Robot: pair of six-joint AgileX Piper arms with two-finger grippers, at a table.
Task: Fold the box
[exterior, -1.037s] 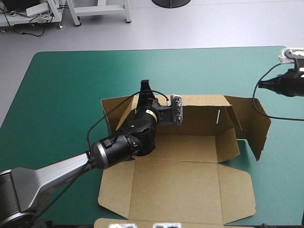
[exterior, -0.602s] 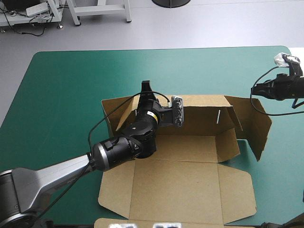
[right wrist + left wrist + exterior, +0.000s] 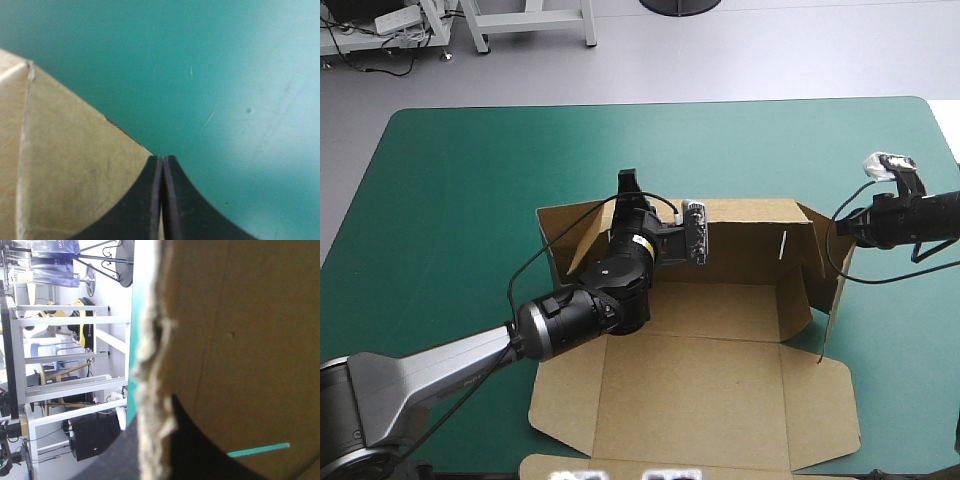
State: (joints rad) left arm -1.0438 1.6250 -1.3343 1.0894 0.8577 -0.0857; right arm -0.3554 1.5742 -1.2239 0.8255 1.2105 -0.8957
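Currently the left gripper (image 3: 626, 182), two broad black fin-shaped fingers on the arm reaching in from the left, is clamped on the box (image 3: 710, 385). The box is a cut sheet of brown board, partly raised, on the teal-green table cover (image 3: 470, 200). In the left wrist view the left gripper (image 3: 152, 437) has a rough, frayed edge of the box (image 3: 240, 340) running up between its fingers, with one black finger on either side of the sheet. From above, that grip sits on the top edge of the back wall (image 3: 750, 235), left of its middle. Behind the left gripper, toward the near table edge, the wide panel (image 3: 700, 330) lies flat.

The right gripper (image 3: 842, 226) is at the right end of the back wall, close to the upper part of the right side wall (image 3: 828, 262), which stands nearly upright and shows edge-on. In its own view the right gripper (image 3: 162, 158) has its fingers pressed together in one pointed arch, with no sheet between them. A face of the box (image 3: 65, 165) lies just beside and under one finger. Bare cover (image 3: 225, 75) is ahead and on the other side.
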